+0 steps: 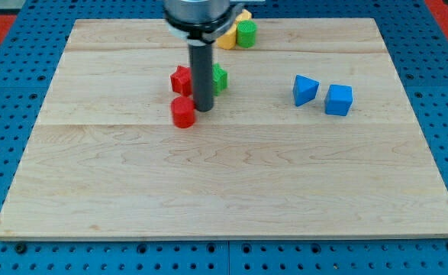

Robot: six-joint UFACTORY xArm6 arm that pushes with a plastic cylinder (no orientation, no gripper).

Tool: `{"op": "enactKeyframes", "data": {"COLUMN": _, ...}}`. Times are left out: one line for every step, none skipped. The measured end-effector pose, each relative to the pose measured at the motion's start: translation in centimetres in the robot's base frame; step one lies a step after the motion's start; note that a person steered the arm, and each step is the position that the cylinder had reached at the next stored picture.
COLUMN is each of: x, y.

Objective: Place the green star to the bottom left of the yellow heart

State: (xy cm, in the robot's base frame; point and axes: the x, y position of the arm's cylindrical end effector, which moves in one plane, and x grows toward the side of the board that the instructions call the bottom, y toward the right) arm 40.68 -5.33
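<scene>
The green star point(220, 78) lies in the upper middle of the wooden board point(224, 191), partly hidden behind my rod. My tip point(204, 108) rests on the board just below and left of the star, between it and a red block point(183, 112). A yellow block point(228, 38), likely the heart, lies near the view's top, partly hidden by the arm, above the star. A second yellow block point(243, 16) peeks out behind it; their shapes are hard to make out.
A red star-like block point(180, 79) sits just left of the rod. A green round block point(246, 33) touches the yellow block's right side. A blue wedge point(304, 89) and a blue cube point(339, 99) lie at the right.
</scene>
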Motion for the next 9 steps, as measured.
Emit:
{"op": "enactKeyframes", "data": {"x": -2.1, "y": 0.4}}
{"op": "enactKeyframes", "data": {"x": -2.4, "y": 4.3}}
{"op": "enactKeyframes", "data": {"x": -3.3, "y": 5.1}}
{"op": "enactKeyframes", "data": {"x": -6.7, "y": 5.1}}
{"op": "enactKeyframes", "data": {"x": -8.8, "y": 4.7}}
{"op": "enactKeyframes", "data": {"x": -7.8, "y": 3.0}}
{"op": "enactKeyframes", "data": {"x": -8.5, "y": 0.3}}
{"op": "enactKeyframes", "data": {"x": -10.2, "y": 0.3}}
{"op": "enactKeyframes", "data": {"x": -10.2, "y": 0.3}}
